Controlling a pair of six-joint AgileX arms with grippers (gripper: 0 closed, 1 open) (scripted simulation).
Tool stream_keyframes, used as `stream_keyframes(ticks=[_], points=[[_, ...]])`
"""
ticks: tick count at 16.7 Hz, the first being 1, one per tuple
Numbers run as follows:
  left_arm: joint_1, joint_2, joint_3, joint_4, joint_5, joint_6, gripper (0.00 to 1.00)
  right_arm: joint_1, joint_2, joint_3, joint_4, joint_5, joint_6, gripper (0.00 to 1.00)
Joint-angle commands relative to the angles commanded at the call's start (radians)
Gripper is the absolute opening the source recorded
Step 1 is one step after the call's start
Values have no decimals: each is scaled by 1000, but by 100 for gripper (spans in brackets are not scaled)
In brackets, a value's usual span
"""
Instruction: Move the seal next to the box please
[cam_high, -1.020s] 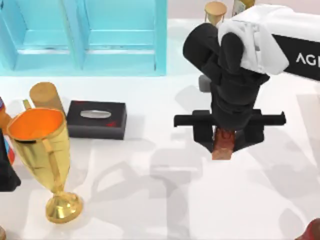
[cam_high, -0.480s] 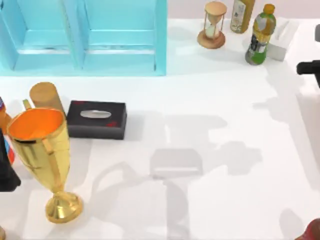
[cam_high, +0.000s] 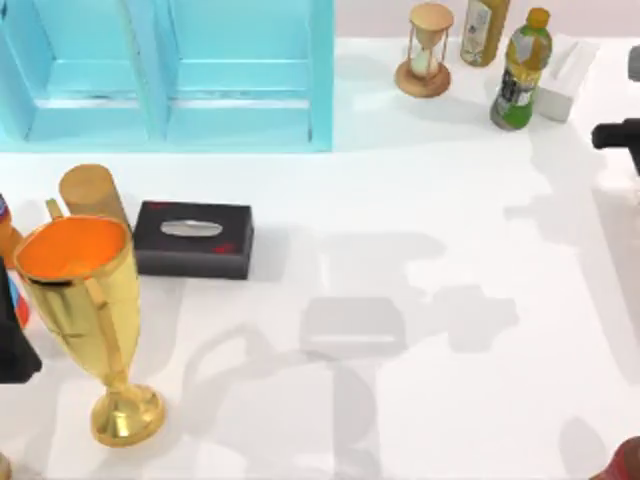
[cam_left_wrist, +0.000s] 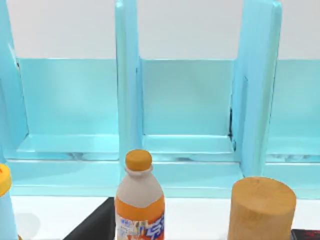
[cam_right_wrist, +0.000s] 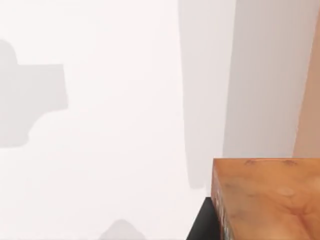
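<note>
Item: seal. Gone from table centre since a second before, carried with the right gripper to the 2 o'clock edge, apparently clamped on it. Box at 9 o'clock, well apart: placement still outstanding. Left arm parked at 8 o'clock.

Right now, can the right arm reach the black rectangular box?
Probably yes: nothing stands on the white table between the right end effector, at the right edge, and the black rectangular box.
</note>
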Motion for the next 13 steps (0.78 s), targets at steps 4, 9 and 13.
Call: stream_keyframes(ticks=[4, 9, 13], points=[[0, 0, 0, 0, 0, 0, 100, 91, 2, -62, 81, 7, 51, 0], [0, 0, 0, 0, 0, 0, 100, 48, 16, -171, 208, 0, 29, 0], [0, 0, 0, 0, 0, 0, 100, -36, 20, -217, 239, -7, -18, 0]])
